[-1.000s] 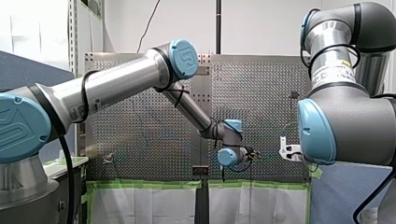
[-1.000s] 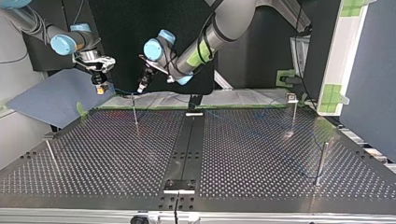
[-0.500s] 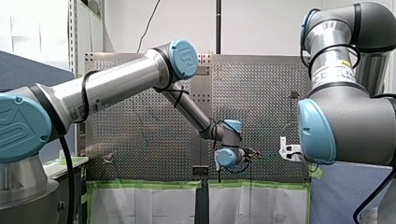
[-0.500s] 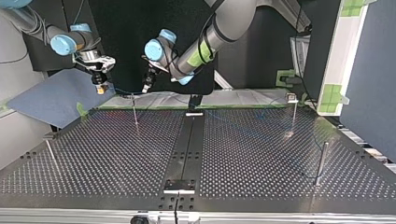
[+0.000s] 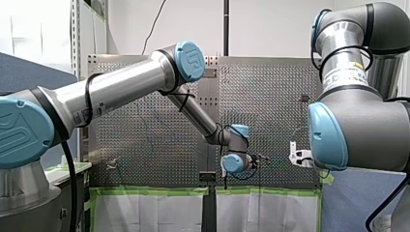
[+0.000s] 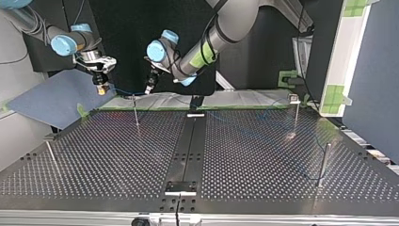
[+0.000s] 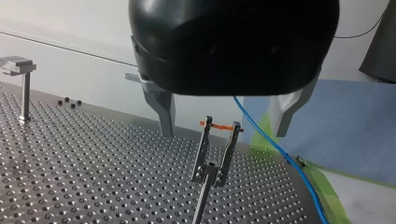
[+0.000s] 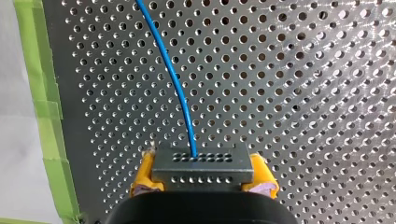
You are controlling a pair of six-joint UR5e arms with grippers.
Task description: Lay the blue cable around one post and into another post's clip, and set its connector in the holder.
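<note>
In the right wrist view my right gripper (image 8: 203,183) is shut, its yellow pads on the grey connector (image 8: 203,163). The blue cable (image 8: 177,84) leaves the connector and runs ahead over the perforated plate. In the left wrist view my left gripper (image 7: 223,133) stands open above the clip post (image 7: 211,158), whose prongs carry an orange band. The blue cable (image 7: 275,149) slants down past one metal finger and touches neither finger. At the top view's far left, my right gripper (image 6: 101,88) holds the connector. My left gripper (image 6: 150,87) hangs just above the thin clip post (image 6: 135,110).
More posts stand on the table: a flat-topped one (image 6: 295,113) at the top view's far right, a plain one (image 6: 323,165) nearer, and a leaning one (image 6: 51,155) at the left. Small blocks (image 6: 180,187) sit on the centre strip. Green tape (image 8: 44,107) edges the plate.
My left gripper has shifted a little to the right in the top view, staying above the clip post. My right gripper has stayed still with the connector.
</note>
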